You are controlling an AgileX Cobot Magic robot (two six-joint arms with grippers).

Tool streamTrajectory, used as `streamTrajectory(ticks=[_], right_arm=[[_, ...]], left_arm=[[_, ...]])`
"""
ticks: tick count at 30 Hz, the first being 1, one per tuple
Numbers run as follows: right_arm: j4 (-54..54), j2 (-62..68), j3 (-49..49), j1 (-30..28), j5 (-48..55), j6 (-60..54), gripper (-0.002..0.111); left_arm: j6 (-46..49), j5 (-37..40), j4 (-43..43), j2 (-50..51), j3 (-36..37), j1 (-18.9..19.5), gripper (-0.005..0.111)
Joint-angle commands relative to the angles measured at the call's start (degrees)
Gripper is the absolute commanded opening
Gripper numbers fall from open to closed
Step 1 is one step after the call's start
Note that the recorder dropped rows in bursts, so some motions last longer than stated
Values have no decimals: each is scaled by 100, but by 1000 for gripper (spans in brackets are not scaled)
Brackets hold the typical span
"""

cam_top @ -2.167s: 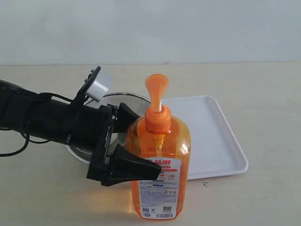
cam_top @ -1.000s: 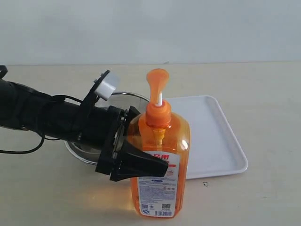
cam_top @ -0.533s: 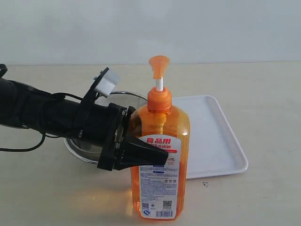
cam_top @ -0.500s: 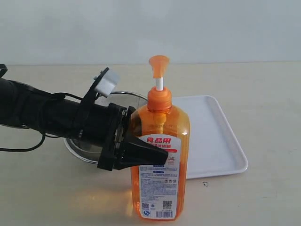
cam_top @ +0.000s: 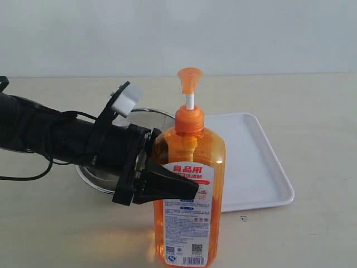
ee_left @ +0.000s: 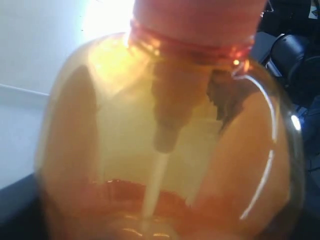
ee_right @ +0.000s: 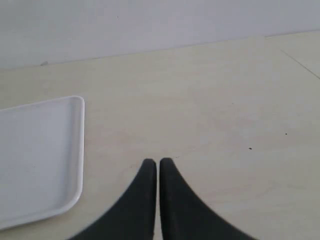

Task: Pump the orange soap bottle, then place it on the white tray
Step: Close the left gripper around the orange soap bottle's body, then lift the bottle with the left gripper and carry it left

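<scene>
The orange soap bottle (cam_top: 192, 223) stands upright at the front centre, pump head raised on its white stem, label toward the exterior camera. My left gripper (cam_top: 170, 167) is shut on the bottle's upper body: one black finger (cam_top: 167, 190) lies across the front, the other sits behind the shoulder. In the left wrist view the bottle (ee_left: 165, 140) fills the frame and hides the fingers. The white tray (cam_top: 251, 167) lies just right of the bottle, empty. My right gripper (ee_right: 158, 162) is shut on nothing, above bare table beside the tray (ee_right: 35, 150). The exterior view does not show it.
A round steel bowl (cam_top: 95, 177) sits behind the left arm and the bottle, its rim (cam_top: 150, 111) showing above the gripper. A black cable trails from the left arm at the far left. The bottle's base reaches the bottom edge of the exterior view.
The left fingers have gone from standing wide beside the bottle to gripping it. The bottle tilted, turned its label and nozzle, and now stands straight, its base slightly lower in the frame.
</scene>
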Motion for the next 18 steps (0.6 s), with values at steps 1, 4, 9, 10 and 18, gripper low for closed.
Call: streamTrajectory(ticks=[1, 4, 9, 10, 18], right_arm=[[1, -28, -4, -16, -59, -27, 0], [1, -28, -4, -16, -59, -27, 0], [1, -28, -4, -16, -59, -27, 0], [1, -28, -4, -16, -59, -27, 0], [1, -28, -4, -16, -59, -27, 0]], left_arm=[[31, 258, -58, -16, -20, -29, 9], [31, 258, -36, -47, -20, -29, 9], [31, 258, 63, -382, 67, -29, 9], [31, 258, 49, -474, 113, -29, 9], [22, 258, 50, -1303, 372, -29, 9]])
